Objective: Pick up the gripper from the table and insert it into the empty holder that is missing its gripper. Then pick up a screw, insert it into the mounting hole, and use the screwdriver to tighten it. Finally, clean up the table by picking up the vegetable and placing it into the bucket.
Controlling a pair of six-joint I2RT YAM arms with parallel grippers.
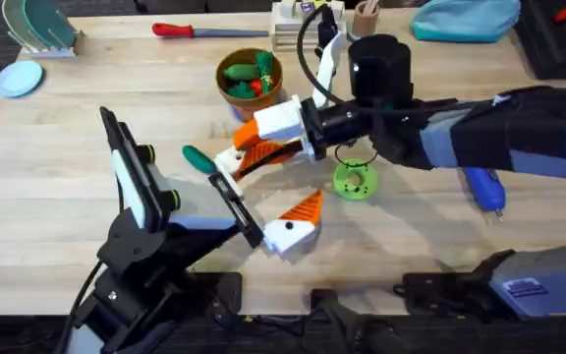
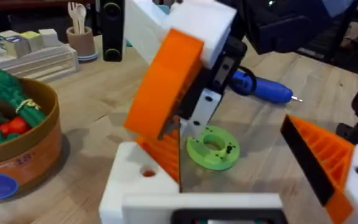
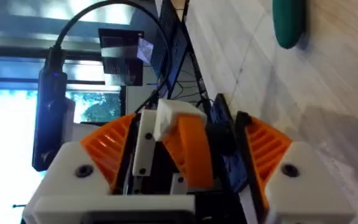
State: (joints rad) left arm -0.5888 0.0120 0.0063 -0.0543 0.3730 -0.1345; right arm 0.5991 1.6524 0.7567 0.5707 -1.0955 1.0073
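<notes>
My right gripper [image 1: 263,143] [image 3: 185,149] is open around the white and orange gripper [image 2: 166,81] [image 3: 173,118]. The white and orange one sits in the white holder [image 2: 138,180] on my left gripper [image 1: 258,206]. The left gripper is open, and its two orange ribbed fingers sit far apart. The dark green vegetable [image 1: 199,157] [image 3: 289,22] lies on the table just left of both grippers. The terracotta bucket [image 1: 251,79] [image 2: 17,143] stands behind with toy vegetables in it. The blue screwdriver [image 1: 484,187] [image 2: 263,89] lies to the right, partly under the right arm.
A green ring-shaped disc [image 1: 354,180] [image 2: 211,147] lies just right of the grippers. A red-handled hand screwdriver [image 1: 204,30] lies at the back edge. Boxes and a cup [image 1: 366,18] stand at the back, and a blue cloth [image 1: 465,18] lies at the back right.
</notes>
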